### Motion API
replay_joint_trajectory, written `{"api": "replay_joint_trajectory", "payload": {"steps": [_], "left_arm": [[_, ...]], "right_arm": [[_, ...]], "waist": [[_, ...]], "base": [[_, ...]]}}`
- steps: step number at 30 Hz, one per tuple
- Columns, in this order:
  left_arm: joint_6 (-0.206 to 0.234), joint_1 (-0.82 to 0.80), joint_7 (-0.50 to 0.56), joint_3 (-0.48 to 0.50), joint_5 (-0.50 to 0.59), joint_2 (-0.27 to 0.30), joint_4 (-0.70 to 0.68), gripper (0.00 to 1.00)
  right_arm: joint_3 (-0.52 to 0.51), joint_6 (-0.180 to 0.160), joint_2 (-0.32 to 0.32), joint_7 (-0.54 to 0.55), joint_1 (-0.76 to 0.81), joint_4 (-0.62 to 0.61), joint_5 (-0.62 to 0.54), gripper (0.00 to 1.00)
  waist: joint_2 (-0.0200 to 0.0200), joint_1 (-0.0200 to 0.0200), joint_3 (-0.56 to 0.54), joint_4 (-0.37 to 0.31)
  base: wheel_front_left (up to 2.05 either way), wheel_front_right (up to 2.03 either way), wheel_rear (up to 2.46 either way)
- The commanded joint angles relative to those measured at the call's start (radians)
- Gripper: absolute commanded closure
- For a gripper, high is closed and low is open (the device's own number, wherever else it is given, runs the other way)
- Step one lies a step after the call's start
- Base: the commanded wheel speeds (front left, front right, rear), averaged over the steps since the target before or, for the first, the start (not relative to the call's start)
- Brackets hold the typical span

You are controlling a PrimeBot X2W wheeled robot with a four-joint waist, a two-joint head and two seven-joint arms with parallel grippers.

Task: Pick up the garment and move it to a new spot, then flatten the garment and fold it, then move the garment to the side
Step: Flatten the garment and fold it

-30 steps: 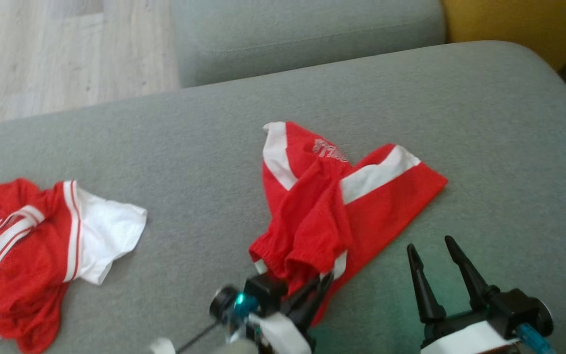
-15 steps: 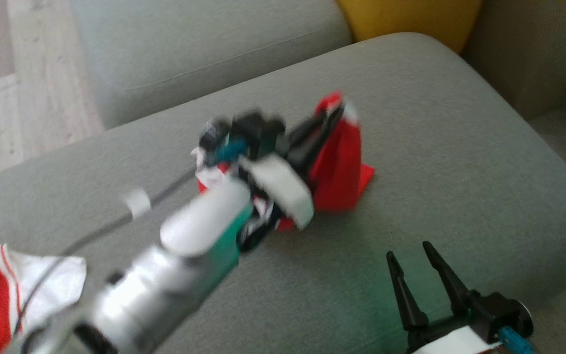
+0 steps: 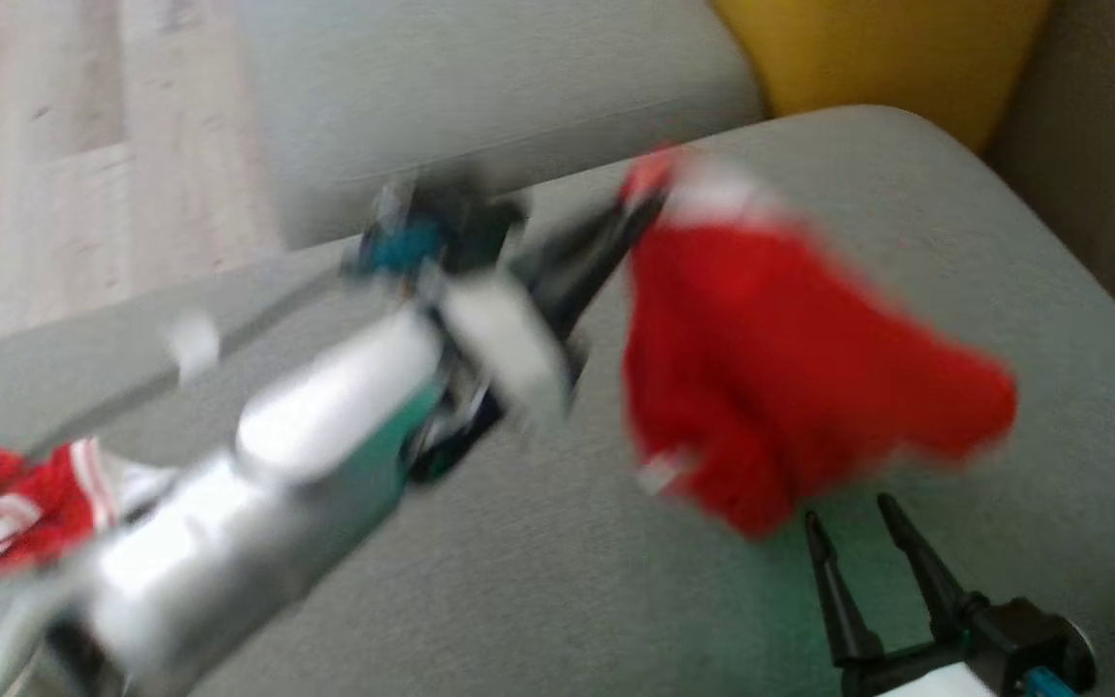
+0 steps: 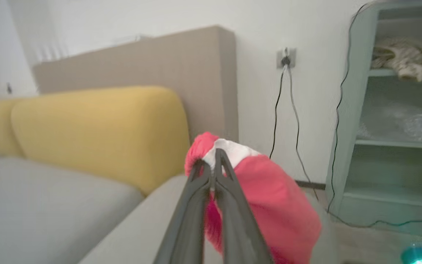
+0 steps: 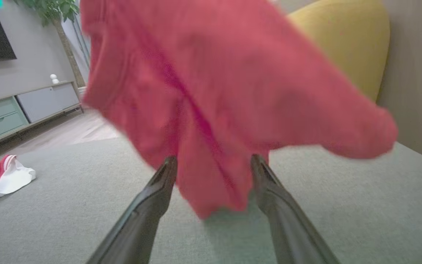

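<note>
The grey sofa seat (image 3: 519, 600) spreads across the head view, with a yellow cushion (image 3: 867, 48) at its far right. The left arm (image 3: 325, 455) reaches from the near left toward the far middle and is blurred. The red garment (image 3: 790, 387) hangs in the air over the right part of the seat, bunched and also blurred. It appears clear of the fabric below, though that is hard to tell. A second red-and-white garment (image 3: 15, 503) lies crumpled at the near left, well apart.

The right gripper (image 3: 850, 511) sits at the near right with its fingers spread and gripping nothing. The hanging cloth's lower end dangles just in front of them. The left gripper (image 4: 210, 163) has its fingers pressed together, pinching the garment's white-banded edge.

This looks like the first step: the garment has been picked up but not yet set down in a new spot. The next move would call for lowering it onto bare seat, away from the other garment. The pinch would be kept while the right gripper takes hold too, so both grippers can spread it flat.
</note>
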Motion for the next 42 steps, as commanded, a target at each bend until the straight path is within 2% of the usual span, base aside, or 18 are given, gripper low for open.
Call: {"api": "replay_joint_trajectory", "payload": {"steps": [1,5,9,18,21,26,31,39,40,42], "left_arm": [[0.002,0.019,-0.005,0.016,-0.012,0.058,-0.021,1.0],[0.003,0.142,-0.027,-0.016,-0.021,0.123,-0.011,1.0],[0.014,0.215,-0.047,-0.026,-0.022,0.164,0.011,1.0],[0.031,0.242,-0.064,-0.026,-0.007,0.236,0.039,1.0],[0.032,0.241,-0.067,-0.026,-0.003,0.243,0.044,1.0],[0.034,0.233,-0.071,-0.025,-0.002,0.236,0.046,1.0],[0.033,0.227,-0.073,-0.026,0.0,0.223,0.05,1.0],[0.028,0.221,-0.074,-0.03,0.003,0.213,0.059,1.0],[0.028,0.221,-0.074,-0.031,0.004,0.211,0.059,1.0],[0.026,0.22,-0.074,-0.033,0.005,0.21,0.06,1.0]], "right_arm": [[0.022,-0.001,-0.017,-0.011,-0.015,-0.044,0.007,0.0],[0.037,-0.001,-0.038,-0.011,0.005,-0.069,0.024,0.0],[0.02,-0.001,-0.044,-0.011,0.009,-0.074,0.047,0.0],[-0.039,-0.001,-0.064,-0.011,-0.086,0.099,0.093,0.0],[-0.039,-0.001,-0.085,0.005,-0.156,0.203,0.125,0.0],[-0.029,-0.001,-0.113,0.072,-0.266,0.288,0.161,0.0],[0.0,-0.001,-0.136,0.149,-0.348,0.335,0.175,0.0],[0.035,-0.001,-0.162,0.208,-0.403,0.391,0.232,0.0],[0.038,-0.001,-0.163,0.204,-0.406,0.394,0.236,0.18],[0.044,-0.001,-0.166,0.192,-0.413,0.397,0.241,0.8]], "waist": [[0.0,0.0001,0.016,0.063],[0.0,0.0001,0.05,0.127],[0.0,0.0001,0.082,0.172],[0.0,0.0001,0.128,0.223],[0.0,0.0001,0.142,0.233],[0.0,0.0001,0.155,0.237],[0.0,0.0001,0.163,0.241],[0.0,0.0001,0.174,0.256],[0.0,0.0001,0.175,0.258],[0.0,0.0001,0.177,0.26]], "base": [[0.0,0.0,0.0],[0.0,0.0,0.0],[0.0,0.0,0.0],[0.0,0.0,0.0],[0.0,0.0,0.0],[0.0,0.0,0.0],[0.0,0.0,0.0],[0.0,0.0,0.0],[0.0,0.0,0.0],[0.0,0.0,0.0]]}}
